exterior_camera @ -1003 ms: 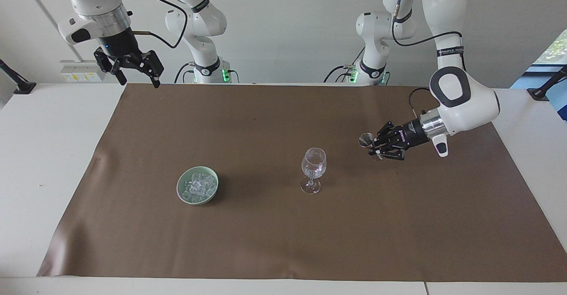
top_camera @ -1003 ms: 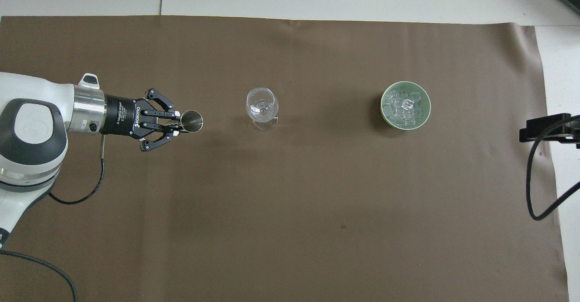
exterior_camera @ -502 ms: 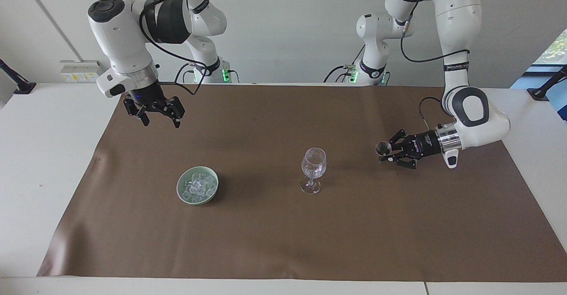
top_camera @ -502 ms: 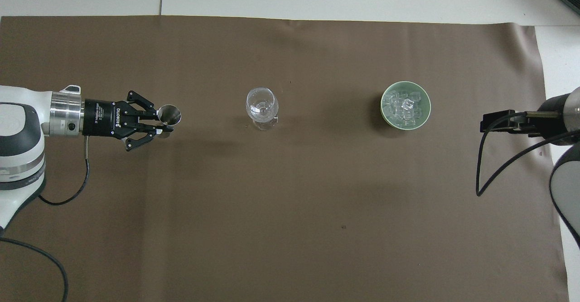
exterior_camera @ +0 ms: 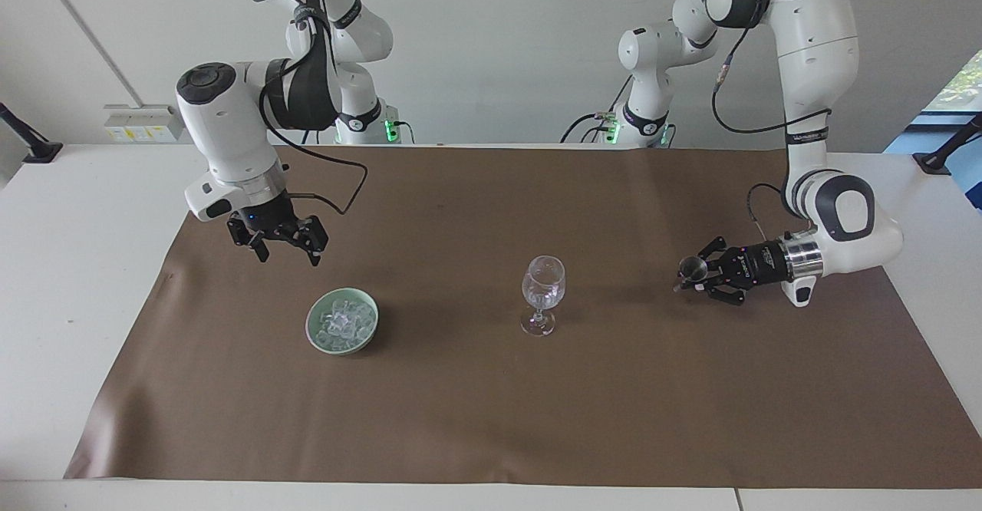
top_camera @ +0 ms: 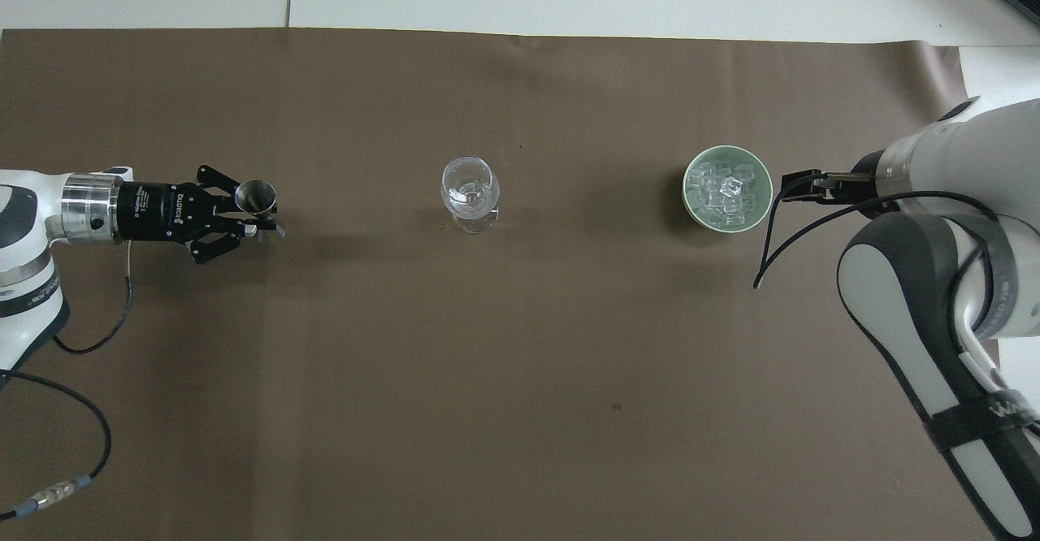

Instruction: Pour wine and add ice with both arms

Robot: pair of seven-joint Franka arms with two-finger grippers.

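Observation:
A clear stemmed glass [exterior_camera: 543, 285] stands upright mid-cloth; it also shows in the overhead view [top_camera: 470, 188]. A pale green bowl [exterior_camera: 311, 327] [top_camera: 687, 193] holds the ice [exterior_camera: 342, 322] [top_camera: 725, 192], several small clear cubes. My left gripper [exterior_camera: 688, 277] [top_camera: 264, 214] is shut on a small metal cup [exterior_camera: 693, 268] [top_camera: 255, 196]. It holds the cup low over the cloth, well apart from the glass, toward the left arm's end. My right gripper [exterior_camera: 290, 256] is open and empty, raised over the cloth beside the bowl. In the overhead view it shows beside the bowl.
A brown cloth [exterior_camera: 491, 419] [top_camera: 520, 411] covers most of the white table [exterior_camera: 69, 265]. The right arm's wrist and black cable [top_camera: 812, 200] hang close beside the bowl. The arm bases stand at the table's edge nearest the robots.
My left gripper has carried the metal cup away from the glass toward the left arm's end and lower. My right gripper has come down from high up to near the bowl.

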